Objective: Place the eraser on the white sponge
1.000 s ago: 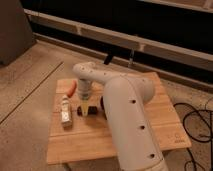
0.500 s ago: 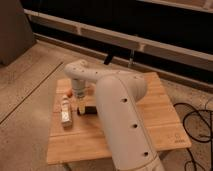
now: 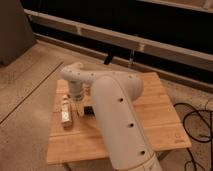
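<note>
My white arm reaches over the wooden table (image 3: 152, 102) from the front, with its wrist bent down over the left part. The gripper (image 3: 77, 103) hangs below the wrist, just above the table top. It sits between the white sponge (image 3: 65, 116) on its left and the eraser (image 3: 88, 111) on its right. The sponge is a pale oblong lying near the table's left edge. The eraser is a small dark block resting on the wood, partly hidden by my forearm. Nothing lies on the sponge.
My thick forearm (image 3: 117, 125) covers the middle and front of the table. A dark upright object (image 3: 109, 59) stands just beyond the table's far edge. Black cables (image 3: 197, 125) lie on the floor to the right. A low wall runs behind.
The arm has shifted slightly left, so the wrist and gripper now sit nearer the sponge. The red-orange item seen earlier is now hidden behind the wrist.
</note>
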Controlling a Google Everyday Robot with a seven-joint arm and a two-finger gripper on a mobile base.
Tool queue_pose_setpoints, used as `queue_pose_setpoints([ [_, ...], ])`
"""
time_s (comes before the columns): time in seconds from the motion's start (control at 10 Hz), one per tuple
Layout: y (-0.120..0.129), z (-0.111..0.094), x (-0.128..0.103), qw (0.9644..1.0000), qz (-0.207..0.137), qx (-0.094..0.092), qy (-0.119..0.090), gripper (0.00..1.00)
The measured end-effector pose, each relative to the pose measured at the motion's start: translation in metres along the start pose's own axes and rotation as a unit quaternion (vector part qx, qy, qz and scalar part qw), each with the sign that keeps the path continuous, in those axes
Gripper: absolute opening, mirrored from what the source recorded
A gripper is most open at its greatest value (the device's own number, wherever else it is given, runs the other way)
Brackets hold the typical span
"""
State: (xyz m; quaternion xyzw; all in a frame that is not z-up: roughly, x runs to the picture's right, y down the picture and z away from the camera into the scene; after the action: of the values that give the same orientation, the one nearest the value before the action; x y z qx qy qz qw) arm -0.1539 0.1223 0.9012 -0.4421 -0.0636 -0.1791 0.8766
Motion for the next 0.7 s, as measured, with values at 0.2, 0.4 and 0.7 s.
queue_pose_setpoints([
  [0.2,-0.004,-0.003,0.005,0.9996,0.012,0.021,0.015,0.65],
  [0.4,-0.002,-0.002,0.004,0.9991,0.019,0.030,0.021,0.65],
  [0.7,0.007,0.005,-0.004,0.9994,0.024,0.024,0.012,0.65],
])
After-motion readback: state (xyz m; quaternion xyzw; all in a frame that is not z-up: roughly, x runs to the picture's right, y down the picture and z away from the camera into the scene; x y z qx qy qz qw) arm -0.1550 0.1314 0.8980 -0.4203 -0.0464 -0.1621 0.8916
